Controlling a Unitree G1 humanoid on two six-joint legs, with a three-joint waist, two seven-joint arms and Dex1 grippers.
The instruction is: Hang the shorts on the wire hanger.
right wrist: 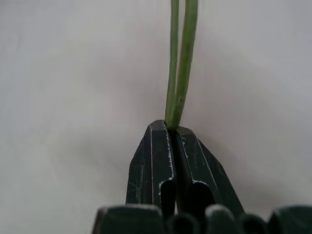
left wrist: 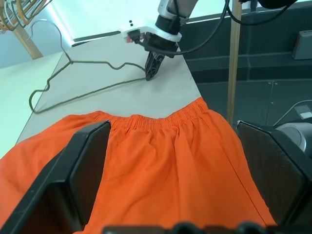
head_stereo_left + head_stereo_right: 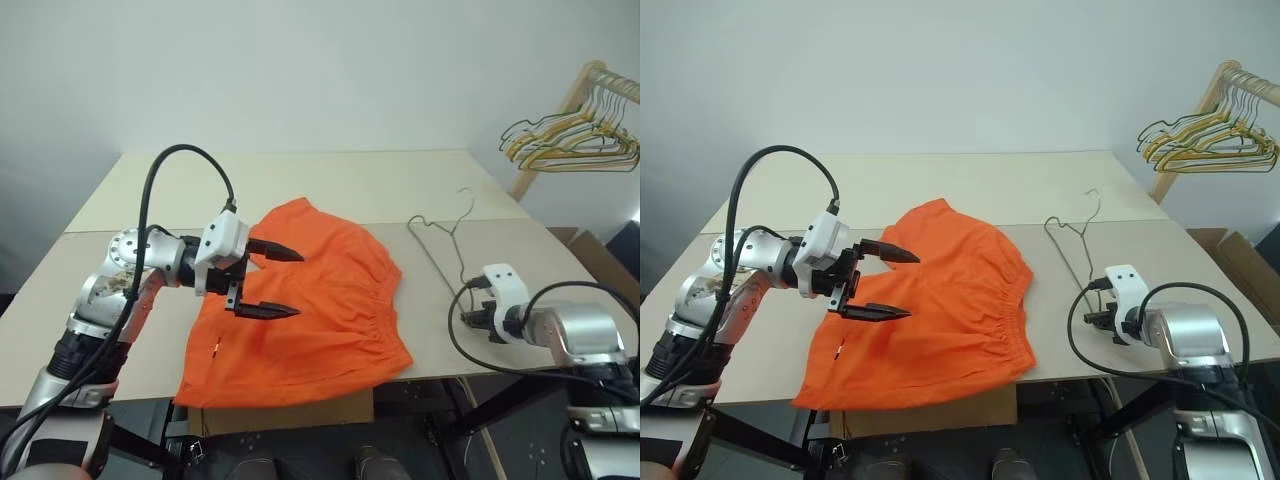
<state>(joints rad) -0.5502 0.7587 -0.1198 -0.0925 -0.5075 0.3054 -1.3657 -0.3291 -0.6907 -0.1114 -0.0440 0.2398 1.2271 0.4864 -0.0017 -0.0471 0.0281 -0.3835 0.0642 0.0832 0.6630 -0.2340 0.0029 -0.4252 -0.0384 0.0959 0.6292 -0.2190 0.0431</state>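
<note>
The bright orange shorts (image 3: 320, 310) lie spread flat on the beige table (image 3: 300, 180), the gathered waistband toward the right and the near hem at the front edge. My left gripper (image 3: 298, 284) hovers well above their left half, open, with nothing between its fingers. The thin green wire hanger (image 3: 436, 262) lies on the table right of the shorts, hook pointing away. My right gripper (image 3: 466, 318) is shut on the hanger's near corner; the right wrist view shows the doubled wire (image 1: 184, 58) pinched between the fingertips.
A wooden rack with bunched gold and green hangers (image 3: 575, 135) stands at the back right, off the table. A cardboard box (image 3: 290, 412) sits under the front edge, another (image 3: 590, 250) beside the table's right side.
</note>
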